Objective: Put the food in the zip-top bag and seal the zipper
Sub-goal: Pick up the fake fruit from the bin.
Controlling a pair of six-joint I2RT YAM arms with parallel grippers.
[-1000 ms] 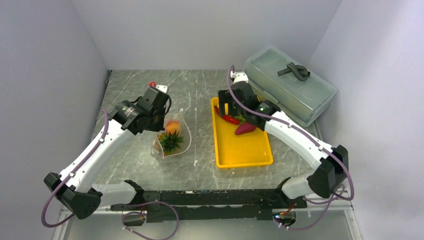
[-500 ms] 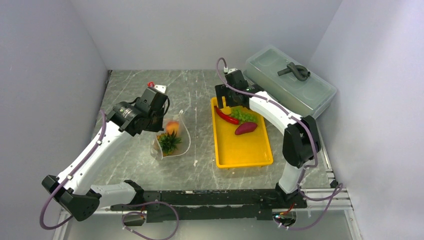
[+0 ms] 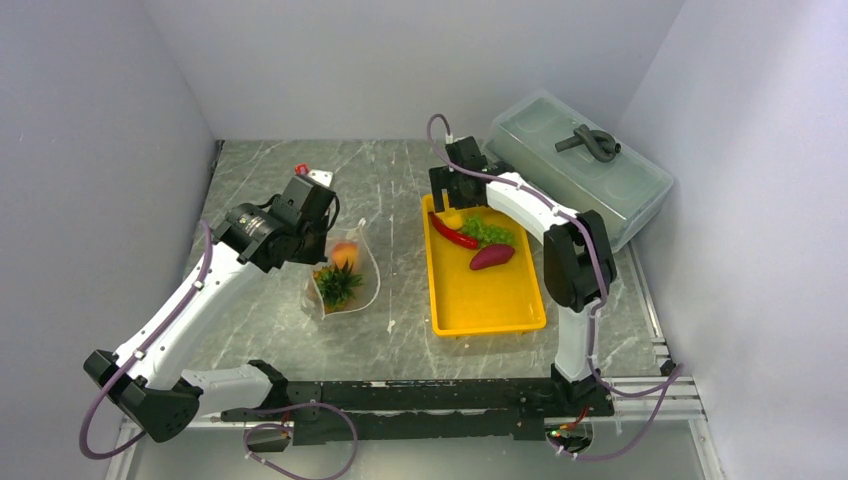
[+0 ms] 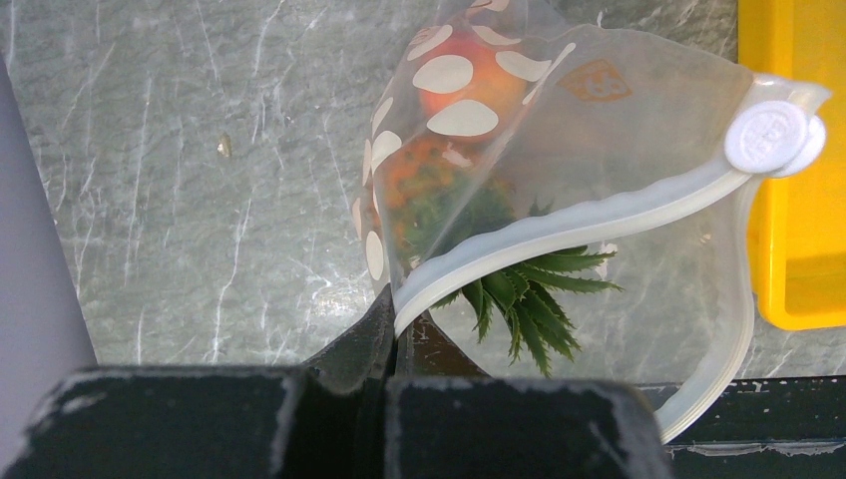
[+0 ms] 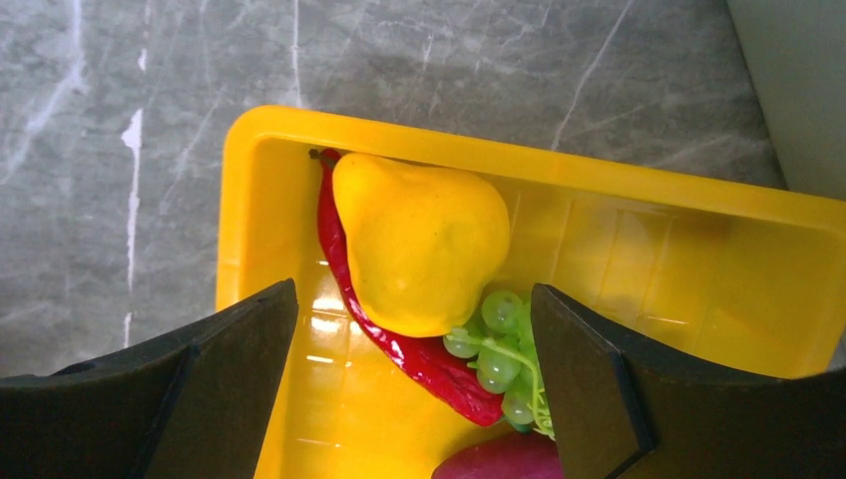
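Left of the yellow tray [image 3: 487,296], on the marbled table [image 3: 400,175], the zip-top bag [image 3: 362,286] sat with its mouth gaping. Left gripper [image 4: 391,337]: jaws pressed together, pinching one lip of the bag at the zipper [image 4: 569,232]. That whitish strip ran from the pinch up to a round white tab [image 4: 766,137] near the tray's edge. Inside the bag: pineapple [image 4: 424,185], green crown poking past the raised lip, and the orange round fruit [image 4: 469,92] deeper in, behind the white dots. The other lip curved down toward the table.

Right gripper [image 5: 411,294] hung over the tray's far corner, jaws spread wide, one finger either side of the lemon [image 5: 419,244]. Contact with it could not be told. Crowding noted: lemon lay right beside the chili pepper [image 5: 424,367], against its side. Grape bunch [image 5: 499,351] touched both, and the tray's far wall ran just beside the lemon. Purple piece [image 5: 497,461] lay nearer, partly out of view. Grey-green lidded box [image 3: 600,190] stood just right of the tray, near the right gripper, with a dark grey hose-like piece [image 3: 590,143] on its lid.
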